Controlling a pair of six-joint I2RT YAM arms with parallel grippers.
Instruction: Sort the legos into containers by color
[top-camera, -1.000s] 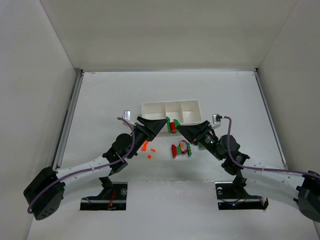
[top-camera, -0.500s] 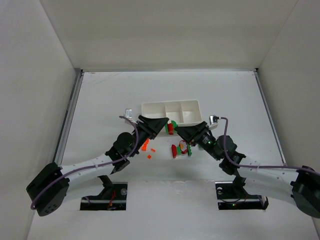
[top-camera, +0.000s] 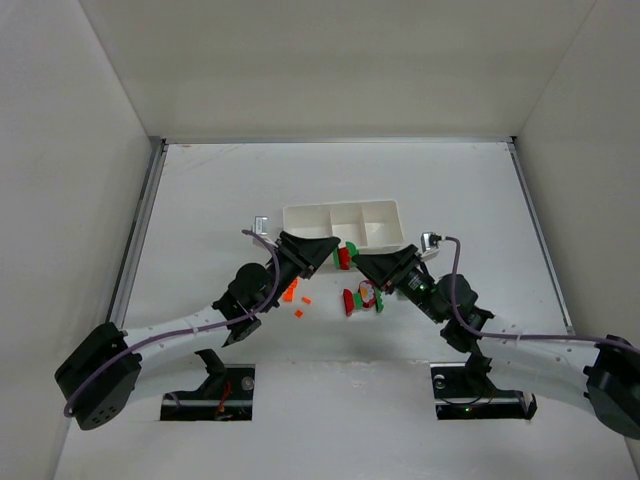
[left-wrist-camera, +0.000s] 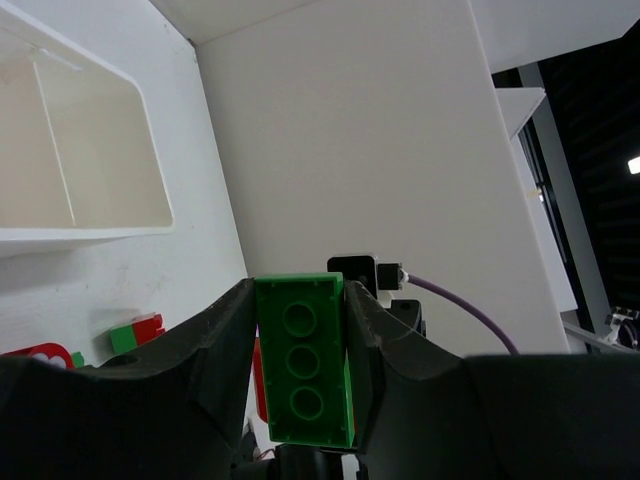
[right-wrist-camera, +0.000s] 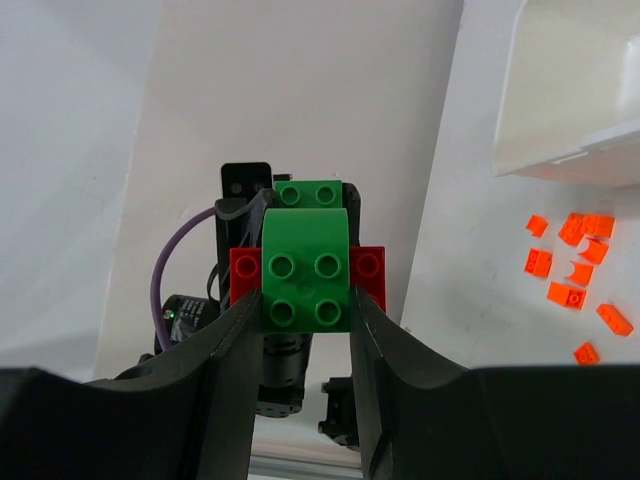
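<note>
Gripping a long green plastic Lego brick (left-wrist-camera: 302, 365) by its smooth side walls, the left gripper (left-wrist-camera: 300, 300) is clamped on it, while the right gripper (right-wrist-camera: 305, 300) pinches a square green four-stud brick (right-wrist-camera: 305, 265) backed by red bricks (right-wrist-camera: 245, 272), the cluster (top-camera: 345, 256) hanging just in front of the white three-compartment plastic tray (top-camera: 300, 216). These pieces look light, rigid and slick; flat sides suit a pinch, and stud joints likely resist separation.

The white table (top-camera: 200, 200) is lit brightly and evenly from above; faint shadows are cast under the arms (top-camera: 180, 335). The left gripper (left-wrist-camera: 298, 292) is rendered dark and slightly blurred.
</note>
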